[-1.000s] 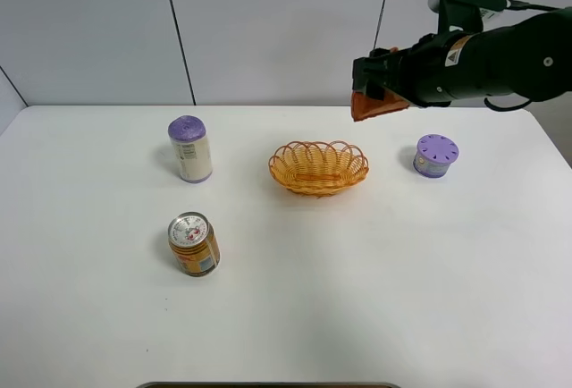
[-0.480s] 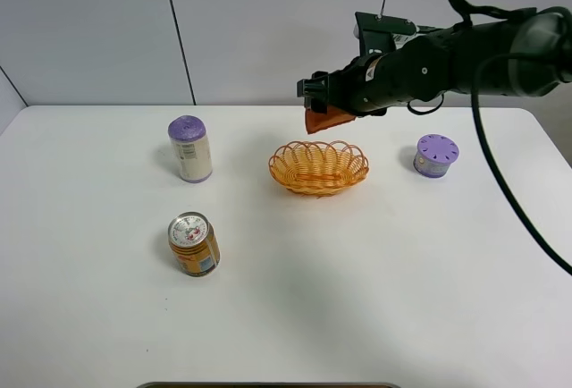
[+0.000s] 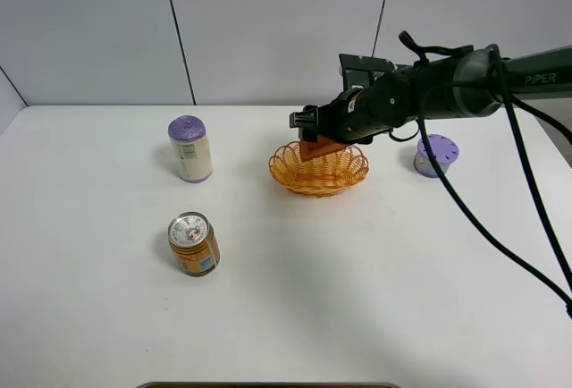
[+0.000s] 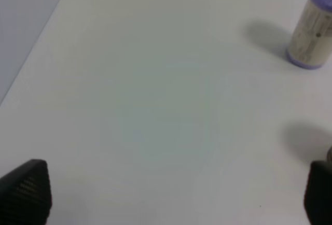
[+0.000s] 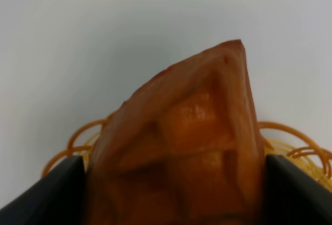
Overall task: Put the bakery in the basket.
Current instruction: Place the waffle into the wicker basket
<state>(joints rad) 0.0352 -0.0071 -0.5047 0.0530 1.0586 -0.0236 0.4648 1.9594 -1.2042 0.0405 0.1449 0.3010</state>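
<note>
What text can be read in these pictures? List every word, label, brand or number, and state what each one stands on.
"PIPER": pale letters on the right arm's upper link.
Orange can: label print too small to read.
Purple-capped bottle: lines of print, blurred in both views that show it.
Purple-lidded container: side label too small to read.
No other text is readable.

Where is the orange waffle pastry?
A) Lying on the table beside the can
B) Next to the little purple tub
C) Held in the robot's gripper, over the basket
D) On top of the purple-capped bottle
C: the right gripper is shut on the bakery, holding it just over the basket, not on the table.
</note>
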